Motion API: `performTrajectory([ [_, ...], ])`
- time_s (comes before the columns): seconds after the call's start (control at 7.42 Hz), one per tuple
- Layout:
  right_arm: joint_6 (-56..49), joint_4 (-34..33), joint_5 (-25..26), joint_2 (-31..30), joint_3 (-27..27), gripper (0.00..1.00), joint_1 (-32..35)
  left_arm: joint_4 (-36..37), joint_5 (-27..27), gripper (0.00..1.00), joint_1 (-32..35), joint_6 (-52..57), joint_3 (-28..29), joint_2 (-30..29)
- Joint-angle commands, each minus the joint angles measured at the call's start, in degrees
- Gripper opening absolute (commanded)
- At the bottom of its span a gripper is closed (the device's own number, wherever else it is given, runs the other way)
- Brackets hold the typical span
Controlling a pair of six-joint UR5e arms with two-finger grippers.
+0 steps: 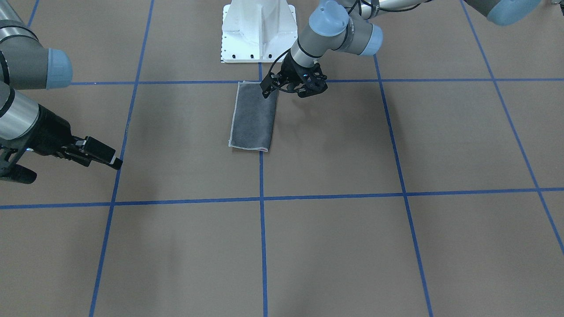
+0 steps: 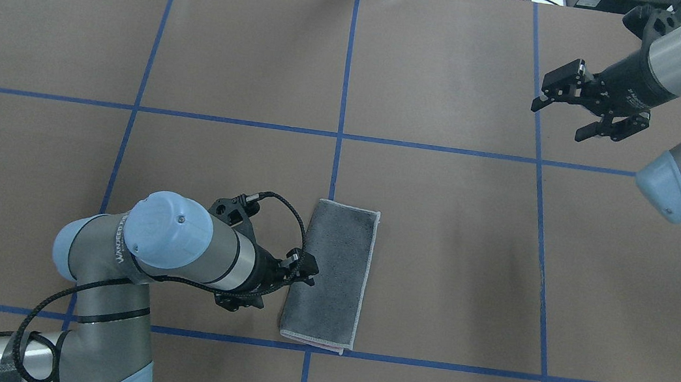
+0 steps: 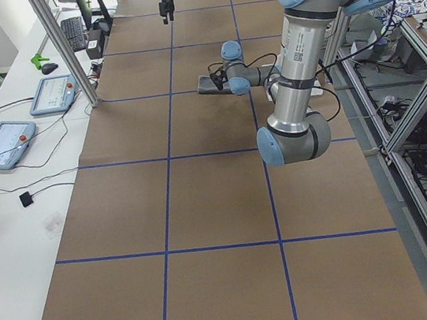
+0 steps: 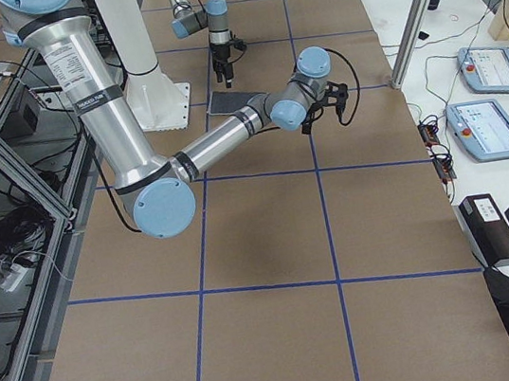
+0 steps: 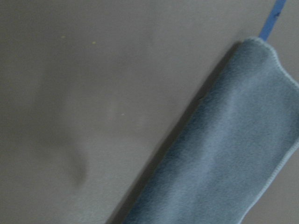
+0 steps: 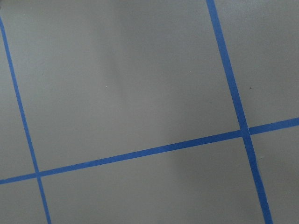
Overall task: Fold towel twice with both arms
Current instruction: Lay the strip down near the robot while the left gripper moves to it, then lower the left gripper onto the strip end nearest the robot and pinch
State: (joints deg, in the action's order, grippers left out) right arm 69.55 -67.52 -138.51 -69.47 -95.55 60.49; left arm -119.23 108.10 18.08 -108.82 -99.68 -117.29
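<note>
Small square terry towel (image 2: 337, 263), dark grey face up, pink sliver at near hem, lay folded once as narrow strip on brown table (image 2: 449, 264) with blue tape grid. Jaws of my silver-tubed left arm (image 2: 175, 248) sat at strip's folded long edge, near end; they were spread. Jaws of my right arm (image 2: 679, 65) hung spread, well apart from cloth.

Risks judged:
- Pinching top layer only would peel first fold open.
- One-sided lift would skew second fold or drag strip.
</note>
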Motion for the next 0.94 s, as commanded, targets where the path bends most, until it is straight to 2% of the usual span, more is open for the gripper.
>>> performTrajectory([
  [0.0,-0.02,0.02,-0.09,0.04,0.01,1.0,0.07,0.13,-2.53,1.0,-3.3,-0.08,-0.43,0.4],
  [0.27,-0.02,0.02,-0.35,0.03,-0.16,1.0,0.07,0.13,-2.63,0.94,-4.01,-0.17,-0.17,0.23],
  [0.81,-0.02,-0.06,-0.09,-0.23,0.1,1.0,0.07,0.13,-2.63,0.68,-4.45,-0.17,0.45,-0.3],
])
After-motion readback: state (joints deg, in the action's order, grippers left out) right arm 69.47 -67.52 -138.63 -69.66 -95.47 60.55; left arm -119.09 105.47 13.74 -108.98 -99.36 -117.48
